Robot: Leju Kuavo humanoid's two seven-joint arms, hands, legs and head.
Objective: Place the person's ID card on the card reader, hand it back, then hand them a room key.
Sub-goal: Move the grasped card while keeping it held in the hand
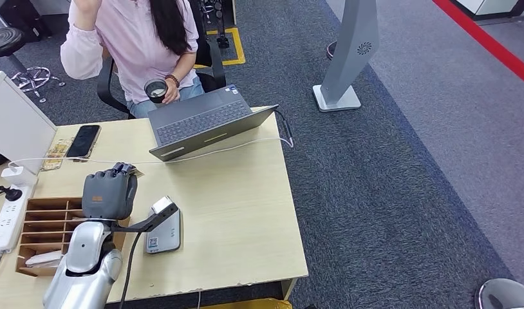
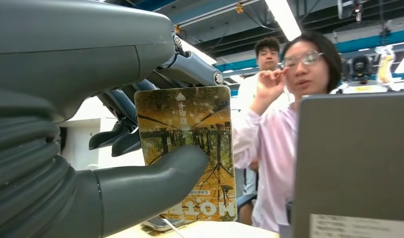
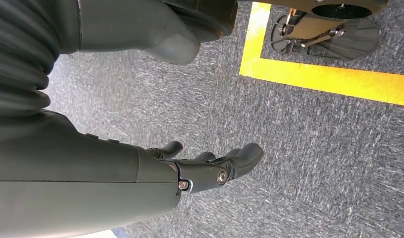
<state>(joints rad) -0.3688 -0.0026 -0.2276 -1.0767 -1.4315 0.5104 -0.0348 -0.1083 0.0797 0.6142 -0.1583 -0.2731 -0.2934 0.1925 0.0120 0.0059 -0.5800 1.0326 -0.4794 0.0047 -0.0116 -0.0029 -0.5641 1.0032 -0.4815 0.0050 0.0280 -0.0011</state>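
Your left hand (image 2: 91, 163) pinches a glossy rectangular room key (image 2: 190, 148) between thick thumb and dark fingers (image 2: 115, 136) above the pale wooden tabletop (image 1: 240, 212); your right hand (image 3: 190, 168) hangs empty, fingers apart.

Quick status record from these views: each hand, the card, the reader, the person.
left hand: raised over the desk, thumb and fingers holding a card
card: upright, yellow tree picture, facing away from the person
right hand: hanging over grey carpet, holding nothing, fingers apart
card reader: on the desk beside the left hand, nothing on it
person: seated behind the laptop, one hand raised, cup in the other
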